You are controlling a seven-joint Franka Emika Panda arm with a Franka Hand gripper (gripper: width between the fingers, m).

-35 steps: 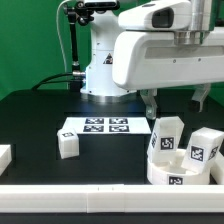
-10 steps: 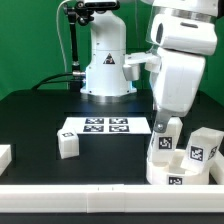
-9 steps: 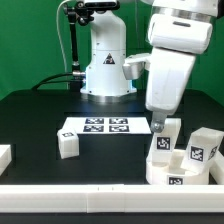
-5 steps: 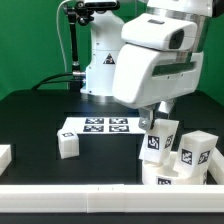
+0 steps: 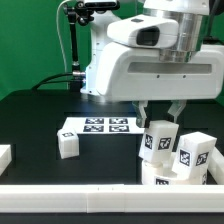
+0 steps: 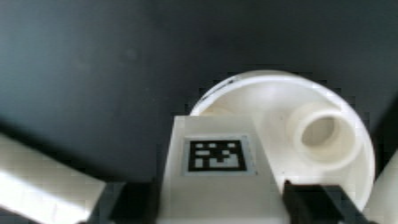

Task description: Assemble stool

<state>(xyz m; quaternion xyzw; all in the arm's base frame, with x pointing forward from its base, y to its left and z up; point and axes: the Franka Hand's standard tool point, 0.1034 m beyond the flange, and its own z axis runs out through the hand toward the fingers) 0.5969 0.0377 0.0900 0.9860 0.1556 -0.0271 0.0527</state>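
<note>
While the claw [image 5: 159, 118], half closed, clamps one leg [image 5: 157, 141] at the seat [image 5: 150, 173], a second leg [image 5: 192, 152] stands beside it; assembly looks about midway, neither visibly fastened.

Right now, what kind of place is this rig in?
Likely a robotics lab test bench: a black table against a green backdrop, the marker board lying on it, and a tagged stool leg clamped in the Panda's tool.

A tagged white leg [image 5: 158, 140] stands upright over the round seat [image 5: 155, 173], a second leg [image 5: 196, 152] beside it.
</note>
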